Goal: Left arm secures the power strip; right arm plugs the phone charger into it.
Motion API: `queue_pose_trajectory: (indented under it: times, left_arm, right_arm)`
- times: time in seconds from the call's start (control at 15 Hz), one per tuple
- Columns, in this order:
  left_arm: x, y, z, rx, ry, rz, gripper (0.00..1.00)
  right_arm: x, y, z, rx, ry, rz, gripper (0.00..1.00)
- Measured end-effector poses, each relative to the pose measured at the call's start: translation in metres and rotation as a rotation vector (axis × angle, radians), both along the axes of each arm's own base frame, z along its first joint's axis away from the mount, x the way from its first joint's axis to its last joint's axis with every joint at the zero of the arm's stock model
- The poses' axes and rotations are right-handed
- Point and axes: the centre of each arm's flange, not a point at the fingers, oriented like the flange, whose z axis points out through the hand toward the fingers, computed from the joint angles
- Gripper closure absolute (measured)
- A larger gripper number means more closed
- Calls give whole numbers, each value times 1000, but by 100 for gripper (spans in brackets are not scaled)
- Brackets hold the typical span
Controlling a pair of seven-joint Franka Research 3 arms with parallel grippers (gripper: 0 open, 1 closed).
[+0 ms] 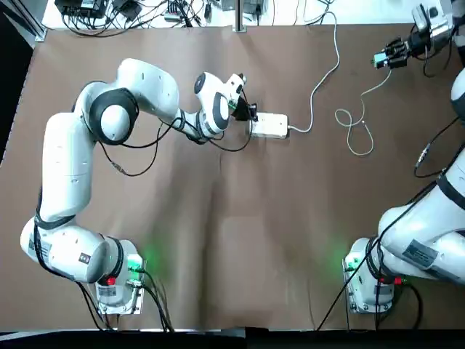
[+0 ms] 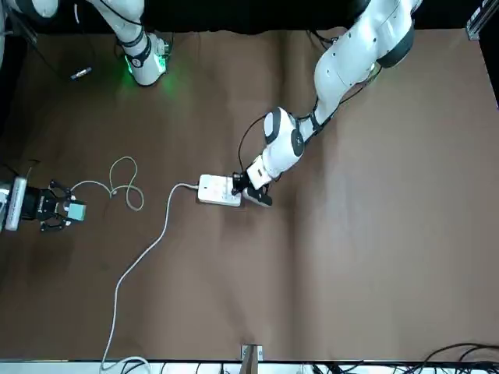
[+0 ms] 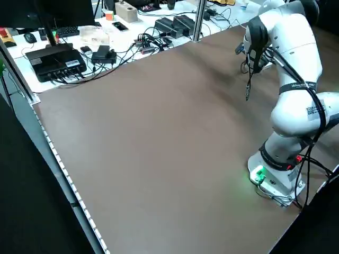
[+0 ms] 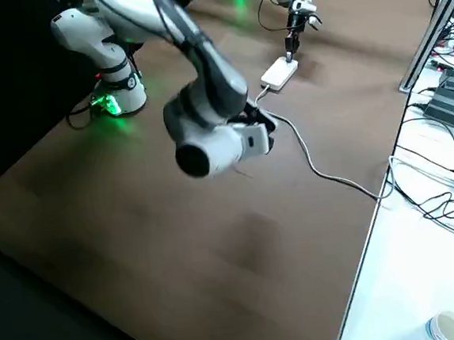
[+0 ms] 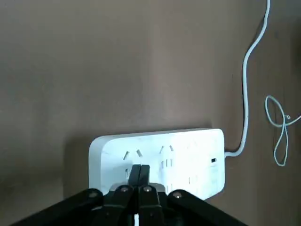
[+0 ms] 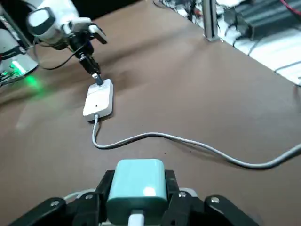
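On a clock face laid over the table, twelve at the edge farthest from the robot, the left arm (image 1: 69, 156) has its base between seven and eight. It reaches up to the left gripper (image 1: 243, 113), near twelve, whose fingers are together, tips down at the top face of the power strip (image 1: 270, 125). The strip lies flat near one, and its cord (image 1: 314, 94) leaves the three o'clock end, then bends up toward one. Farther right, the charger's thin cable (image 1: 350, 125) makes loose loops on the table. The charger (image 1: 379, 60) is near two, well apart from the strip, with the right gripper's (image 1: 386, 56) fingers clamped on its two sides. The right arm's (image 1: 429, 225) base is at four.
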Motion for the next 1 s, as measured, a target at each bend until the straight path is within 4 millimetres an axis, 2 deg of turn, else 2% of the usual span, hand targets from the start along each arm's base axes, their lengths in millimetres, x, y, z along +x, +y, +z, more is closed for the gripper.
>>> queue_pose_trajectory:
  times: [0.2, 0.33, 0.47, 0.8, 1.0]
  left_arm:
    - [0, 0, 0, 0, 0, 0, 99]
    - [0, 0, 0, 0, -2, -2, 99]
    - [0, 0, 0, 0, -3, -4, 99]
    - [0, 0, 0, 2, -9, -11, 99]
    - [0, 0, 0, 3, -16, -18, 99]
  right_arm:
    - [11, 28, 37, -102, 90, -43, 52]
    - [15, 51, 53, -154, 161, -72, 52]
    - [15, 76, 58, -192, 259, -105, 52]
    - [15, 139, 53, -336, 554, -245, 52]
    - [16, 186, 63, -444, 657, -322, 52]
